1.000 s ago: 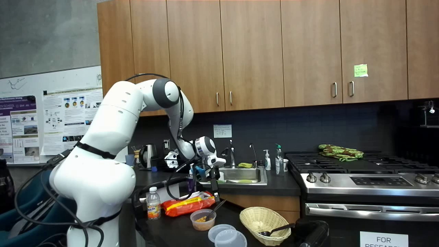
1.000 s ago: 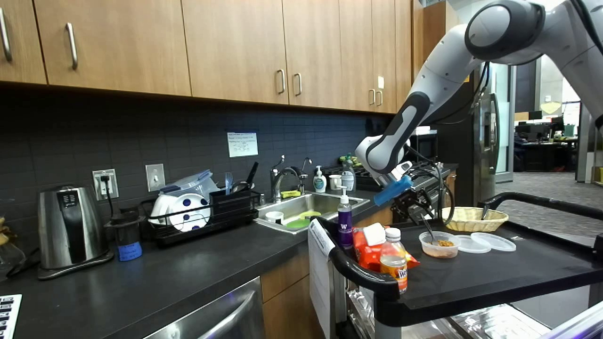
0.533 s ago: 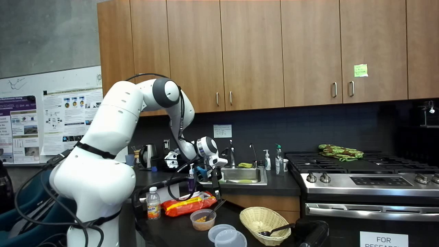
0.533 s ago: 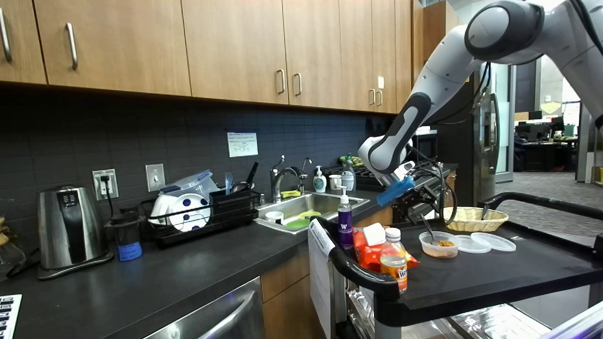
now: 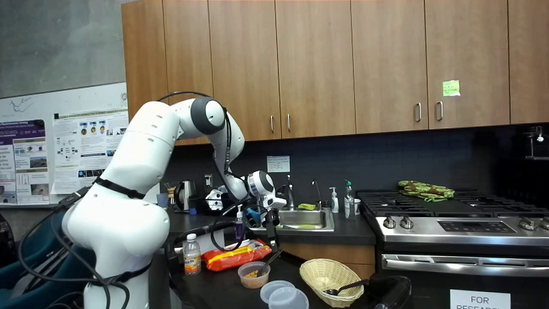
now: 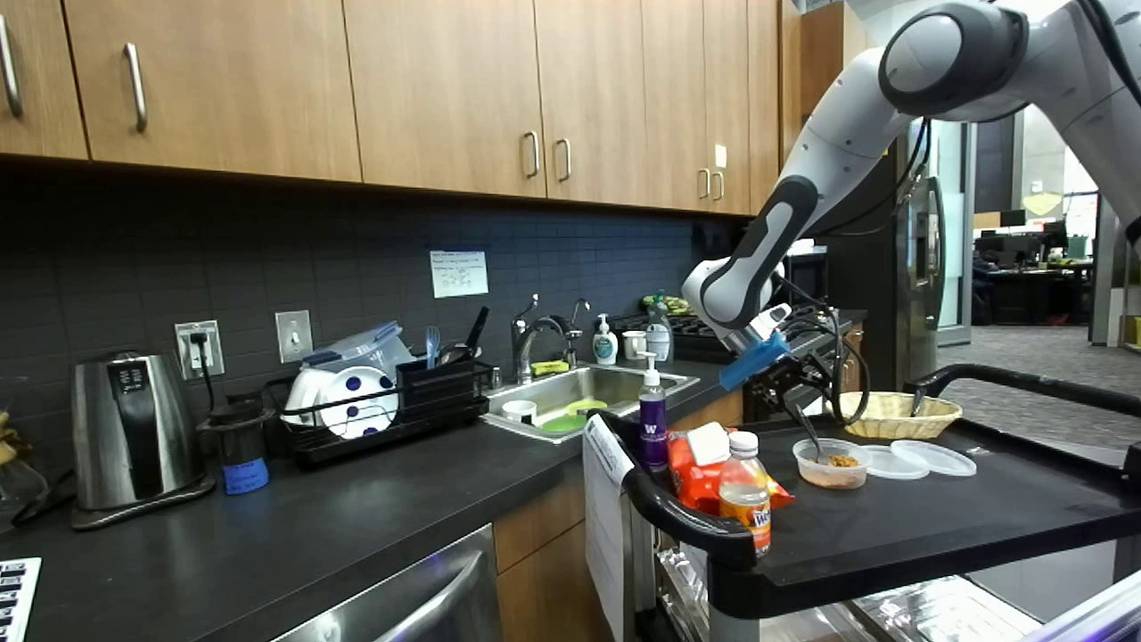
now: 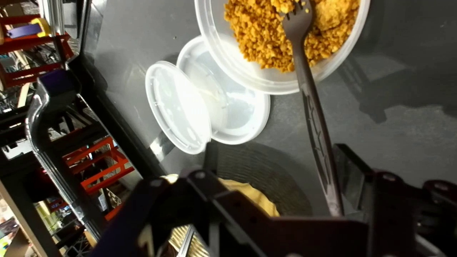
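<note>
Dark grey plastic fork (image 7: 304,71) is seen with its tines set among orange-yellow crumbs (image 7: 257,39) inside a round translucent plastic tub (image 7: 264,80), its handle slanted up over the rim toward the black fingers (image 7: 351,173). These are spread wide, clamped on nothing — in the wrist view the handle's free end is framed between them, much closer to one than to the other. Whether that nearer one is touched cannot be told. Two translucent round lids (image 7: 178,107) are laid on the black desk (image 6: 980,508) — beside the tub.
</note>
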You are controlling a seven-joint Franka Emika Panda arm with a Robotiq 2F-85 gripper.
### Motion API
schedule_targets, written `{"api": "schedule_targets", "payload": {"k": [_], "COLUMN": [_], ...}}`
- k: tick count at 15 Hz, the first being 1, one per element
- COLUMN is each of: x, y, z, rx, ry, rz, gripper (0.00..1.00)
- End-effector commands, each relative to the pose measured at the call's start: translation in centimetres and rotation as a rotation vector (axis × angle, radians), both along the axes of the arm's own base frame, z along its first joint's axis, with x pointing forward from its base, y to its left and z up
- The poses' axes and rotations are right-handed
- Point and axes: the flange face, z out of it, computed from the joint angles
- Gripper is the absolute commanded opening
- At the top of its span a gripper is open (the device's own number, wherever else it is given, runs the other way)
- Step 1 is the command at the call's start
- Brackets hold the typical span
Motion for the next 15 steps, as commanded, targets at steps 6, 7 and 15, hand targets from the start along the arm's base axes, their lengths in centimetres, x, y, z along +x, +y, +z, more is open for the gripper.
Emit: {"api": "schedule_targets", "payload": {"k": [6,7,15], "x": [-0.50,-0.53,-0.70], "y": [0.19,0.33,0.35], "z": [0.85,0.86,0.18], "rx": [-0.047,-0.044,-0.027], "ry": [0.024,0.024,0.027], "rz": [-0.015,-0.015,-0.017], "gripper": [0.08,0.02,0.44]}}
